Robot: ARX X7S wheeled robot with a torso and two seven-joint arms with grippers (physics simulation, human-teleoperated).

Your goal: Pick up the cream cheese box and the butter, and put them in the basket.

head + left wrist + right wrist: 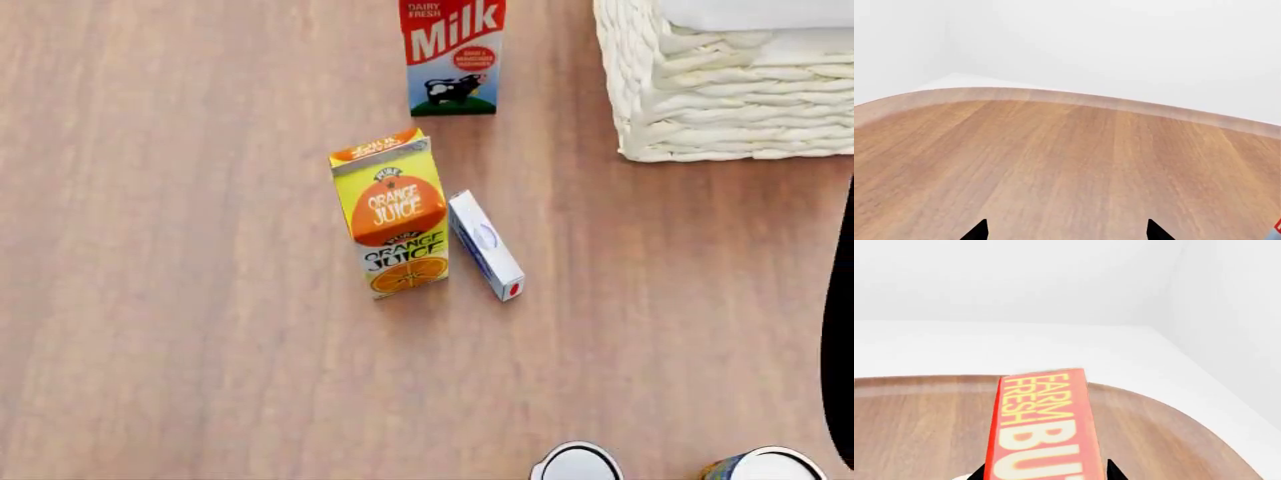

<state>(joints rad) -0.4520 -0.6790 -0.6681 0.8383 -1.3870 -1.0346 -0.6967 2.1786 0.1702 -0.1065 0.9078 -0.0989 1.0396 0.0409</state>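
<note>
The cream cheese box [485, 245], small, white and blue-sided, lies flat on the wooden table right beside the orange juice carton [391, 215]. No gripper is near it. The butter [1044, 415], a red box lettered "FARM FRESH BU…", sticks out from between the fingers of my right gripper [1046, 472], which is shut on it. My left gripper [1067, 231] is open over bare wood, with nothing between its dark fingertips [979, 231]. The white wicker basket [627, 90] stands at the far right in the head view. Neither gripper nor the butter shows in that view.
A milk carton [454, 55] stands behind the juice carton, left of the basket. A dark part of my right arm [841, 330] fills the head view's right edge. The table's rounded rim [1074, 97] lies ahead of the left gripper, with white floor beyond.
</note>
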